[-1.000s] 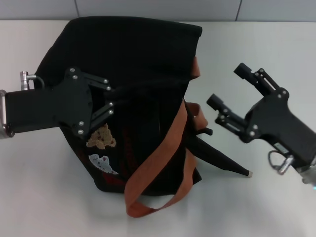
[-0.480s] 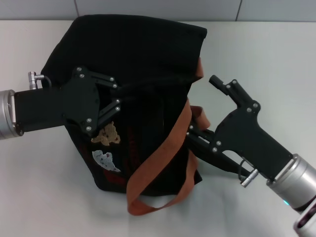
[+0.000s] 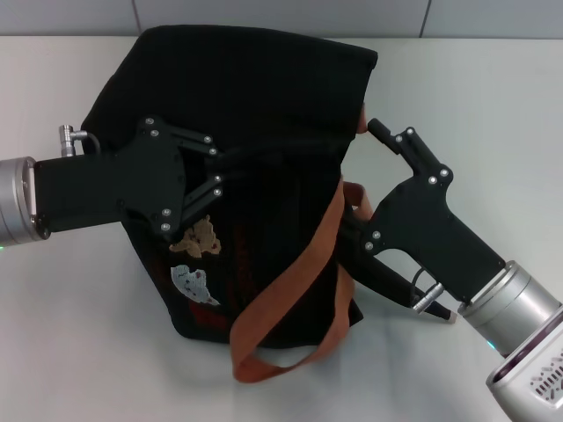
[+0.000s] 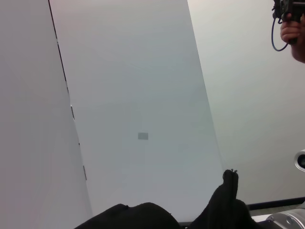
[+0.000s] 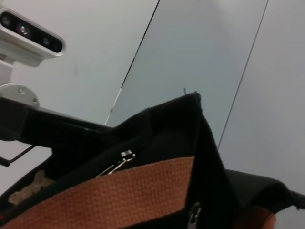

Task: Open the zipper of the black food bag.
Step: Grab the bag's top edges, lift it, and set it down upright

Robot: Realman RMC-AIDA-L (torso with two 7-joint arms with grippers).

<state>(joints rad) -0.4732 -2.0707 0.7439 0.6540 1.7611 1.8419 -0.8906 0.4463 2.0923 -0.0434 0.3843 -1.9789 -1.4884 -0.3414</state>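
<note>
Black food bag [image 3: 255,114] on desk [image 3: 79,352]. Left gripper [image 3: 230,167] pinching fabric, jaws clamped; right gripper [image 3: 359,180] at side, jaws apart. Zipper [image 5: 116,164] pull visible: best approached squarely, pulled along seam against left's hold.

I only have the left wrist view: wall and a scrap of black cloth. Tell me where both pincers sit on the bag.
Observer: In the head view, the left pincer is pressed against the bag's left side, just above the bear patch.
Operator: Now give me the right one.
Observer: The right pincer is open at the bag's right edge, beside the orange handle.
Operator: Find the zipper pull.
Observer: Only the right wrist view shows it: a silver pull tab lies on the black cloth just above the orange handle.
</note>
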